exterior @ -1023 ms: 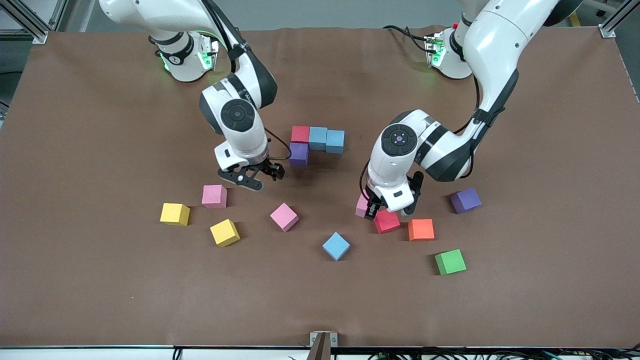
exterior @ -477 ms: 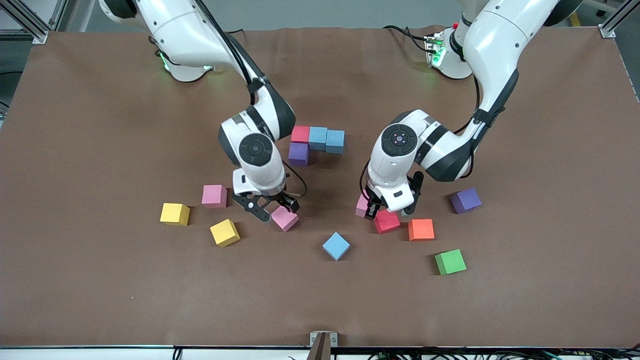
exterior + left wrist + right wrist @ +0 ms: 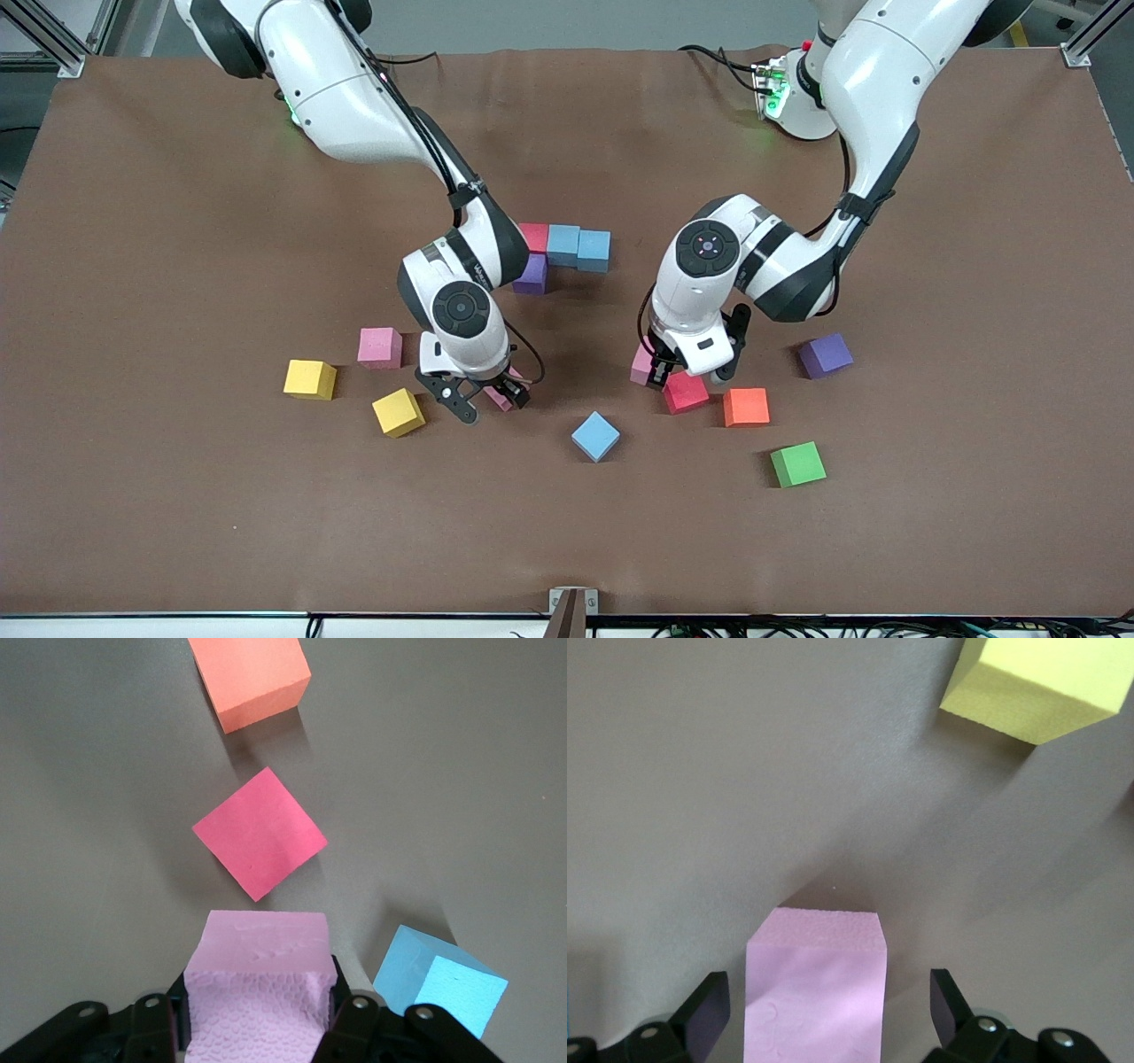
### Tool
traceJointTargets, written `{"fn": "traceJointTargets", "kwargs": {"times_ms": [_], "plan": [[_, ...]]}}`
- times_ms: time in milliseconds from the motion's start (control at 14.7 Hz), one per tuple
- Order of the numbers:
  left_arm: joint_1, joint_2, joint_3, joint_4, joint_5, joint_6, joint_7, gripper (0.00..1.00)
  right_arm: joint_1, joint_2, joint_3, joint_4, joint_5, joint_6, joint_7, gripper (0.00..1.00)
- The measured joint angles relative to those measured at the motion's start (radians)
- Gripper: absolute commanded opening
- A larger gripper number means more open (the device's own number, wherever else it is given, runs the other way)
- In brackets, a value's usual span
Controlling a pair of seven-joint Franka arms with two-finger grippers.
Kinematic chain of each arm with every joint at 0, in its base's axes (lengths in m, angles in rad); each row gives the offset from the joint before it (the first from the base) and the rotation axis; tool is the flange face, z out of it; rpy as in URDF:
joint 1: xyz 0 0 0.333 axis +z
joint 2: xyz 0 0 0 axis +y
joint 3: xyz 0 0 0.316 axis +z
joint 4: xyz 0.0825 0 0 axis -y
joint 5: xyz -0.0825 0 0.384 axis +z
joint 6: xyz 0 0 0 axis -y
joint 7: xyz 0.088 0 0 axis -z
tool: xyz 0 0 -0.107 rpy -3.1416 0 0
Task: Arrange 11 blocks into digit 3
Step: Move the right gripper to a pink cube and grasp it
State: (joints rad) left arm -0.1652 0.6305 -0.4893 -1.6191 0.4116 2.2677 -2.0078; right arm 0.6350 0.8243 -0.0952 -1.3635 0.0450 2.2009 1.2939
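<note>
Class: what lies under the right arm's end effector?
A pink block on the brown table, between the open fingers of the right end effector. Its lower faces are hidden.

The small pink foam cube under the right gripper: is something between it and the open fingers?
Nothing visible: the right gripper straddles the pink foam cube, fingers open with bare brown table in the gaps.

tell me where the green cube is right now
In the front view the green cube sits alone on the table toward the left arm's end, nearer the camera than the orange cube, its closest neighbour.
</note>
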Motion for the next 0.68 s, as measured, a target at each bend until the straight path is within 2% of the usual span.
{"fn": "traceJointTargets", "kwargs": {"times_ms": [273, 477, 682], "plan": [[0.0, 0.0, 0.0, 0.0, 0.0, 0.0, 0.0, 0.39, -0.002, 0.005, 0.001, 0.003, 0.004, 0.002, 0.071, 0.88], [0.0, 0.0, 0.0, 0.0, 0.0, 0.0, 0.0, 0.39, 0.0, 0.021, 0.007, 0.004, 0.008, 0.005, 0.085, 0.56], [0.0, 0.0, 0.0, 0.0, 0.0, 0.0, 0.0, 0.39, 0.005, 0.03, 0.011, 0.005, 0.007, 0.023, 0.08, 0.04]]}}
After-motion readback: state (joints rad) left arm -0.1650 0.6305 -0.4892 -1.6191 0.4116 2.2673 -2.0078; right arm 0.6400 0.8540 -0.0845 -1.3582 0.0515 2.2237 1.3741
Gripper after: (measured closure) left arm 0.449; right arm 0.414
